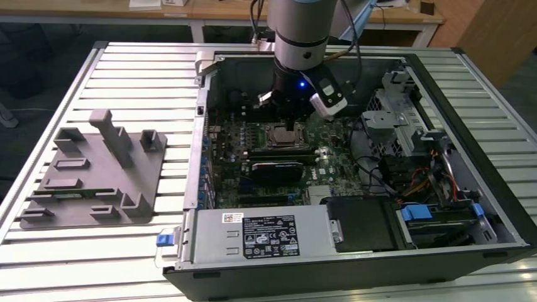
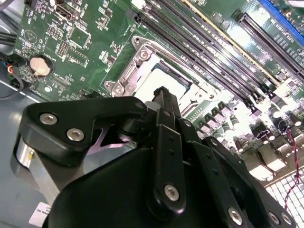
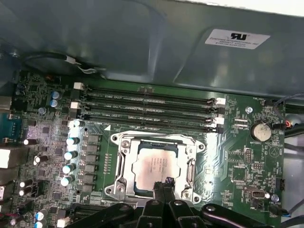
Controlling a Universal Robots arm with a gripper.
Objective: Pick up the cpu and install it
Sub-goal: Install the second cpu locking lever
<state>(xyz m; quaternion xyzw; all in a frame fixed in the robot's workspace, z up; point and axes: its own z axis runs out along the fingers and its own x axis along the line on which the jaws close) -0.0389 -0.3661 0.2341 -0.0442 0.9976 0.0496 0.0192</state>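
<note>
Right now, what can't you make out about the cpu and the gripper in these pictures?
- Cpu: in the first wrist view its near edge is hidden by the gripper; contact cannot be told.
- Socket: in the exterior view the arm partly covers it.

The cpu has a matt, pale silvery metal top, framed by a socket of brighter, shinier metal. The tool looks like matt black plastic with glossy metal screws. The surface is ribbed, pale brushed metal.
</note>
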